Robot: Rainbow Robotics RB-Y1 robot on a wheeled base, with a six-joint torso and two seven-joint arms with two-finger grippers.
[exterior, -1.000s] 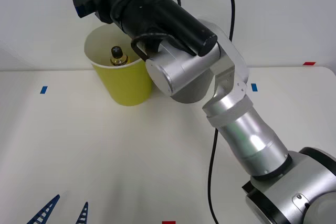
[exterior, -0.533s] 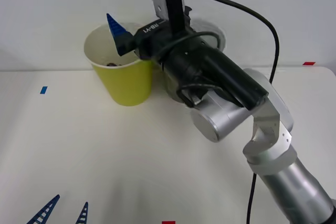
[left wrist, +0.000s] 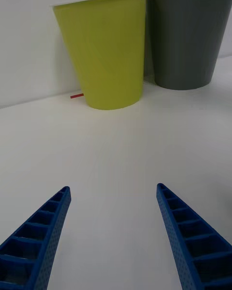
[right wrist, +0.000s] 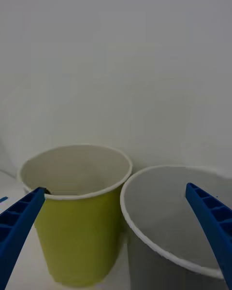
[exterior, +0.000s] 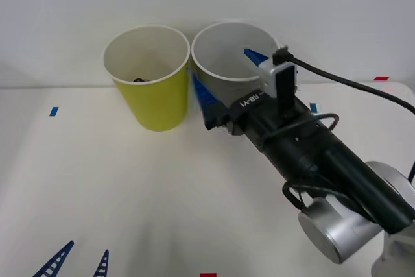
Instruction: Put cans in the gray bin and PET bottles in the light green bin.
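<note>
The light green bin and the gray bin stand side by side at the table's far edge. Low inside the green one a small dark bit of the PET bottle shows; the rest is hidden by the wall. My right gripper hovers open at the gray bin's near side, one finger in front of its wall and one over its rim. The right wrist view has the green bin and the gray bin close ahead. My left gripper rests open near the front edge. Cans are out of view.
Bare white table lies between the bins and the front edge. Blue tape marks and a red mark sit on it. A white wall stands right behind the bins. In the left wrist view the green bin and gray bin are far ahead.
My right arm has drawn back from above the green bin, down and to the right, to the gray bin's front. The bottle, upright near the rim before, now lies low in the green bin.
</note>
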